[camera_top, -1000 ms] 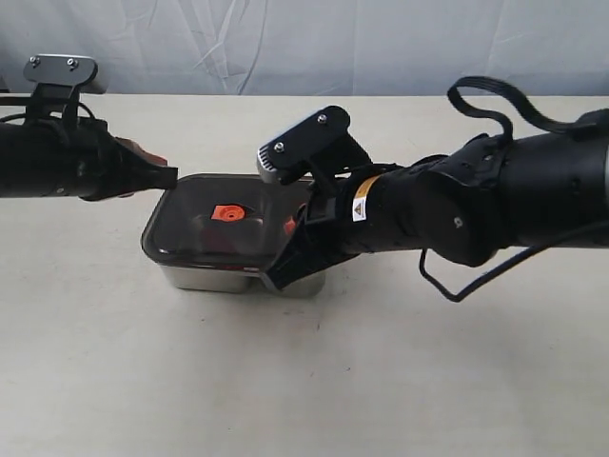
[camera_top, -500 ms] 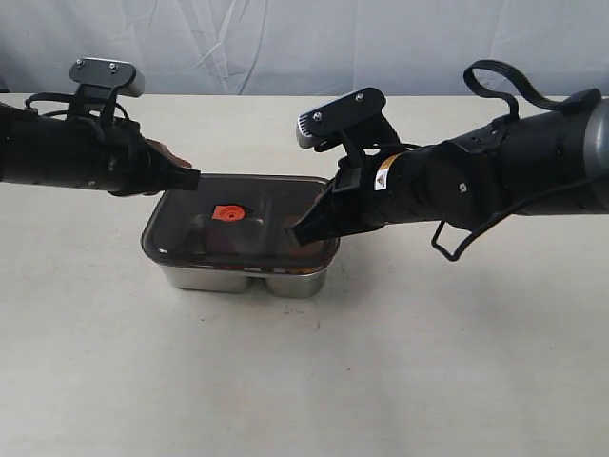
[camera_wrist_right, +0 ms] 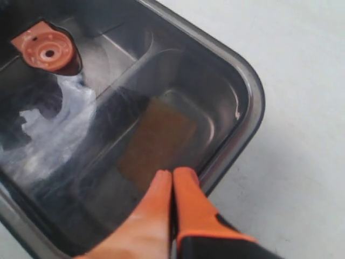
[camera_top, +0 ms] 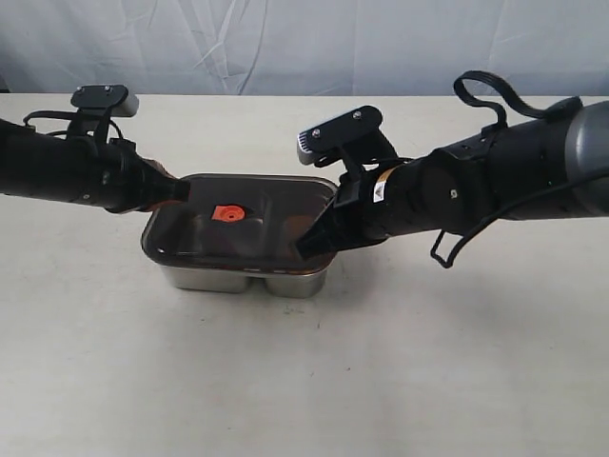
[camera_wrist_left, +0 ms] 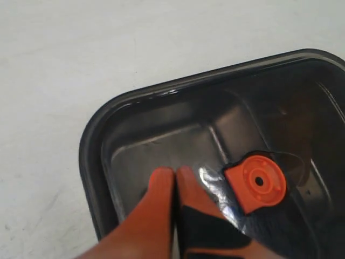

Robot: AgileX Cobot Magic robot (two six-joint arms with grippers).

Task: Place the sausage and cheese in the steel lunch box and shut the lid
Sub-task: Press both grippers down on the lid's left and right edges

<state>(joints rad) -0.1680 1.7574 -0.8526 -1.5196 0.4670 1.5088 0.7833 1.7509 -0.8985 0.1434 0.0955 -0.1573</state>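
Note:
The dark translucent lid point(camera_top: 243, 219) lies on the steel lunch box point(camera_top: 238, 279), its orange centre valve point(camera_top: 226, 213) facing up. My left gripper point(camera_top: 183, 189) is shut, its tips over the lid's left end, near the valve point(camera_wrist_left: 257, 182). My right gripper point(camera_top: 306, 246) is shut too, tips over the lid's right end. Through the lid point(camera_wrist_right: 161, 97) an orange-brown shape, the cheese point(camera_wrist_right: 156, 140), shows in one compartment. The sausage is hidden under the lid. In the wrist views the left gripper point(camera_wrist_left: 174, 171) and the right gripper point(camera_wrist_right: 172, 174) each show two fingers pressed together with nothing between them.
The box stands mid-table on a pale tabletop point(camera_top: 304, 381). A light cloth backdrop point(camera_top: 304, 43) runs behind the far edge. The right arm's cable loop point(camera_top: 495, 90) sticks up above that arm.
The right gripper has withdrawn from the box's front right corner and now sits over the lid's right end. The left gripper has moved lower over the lid's left end.

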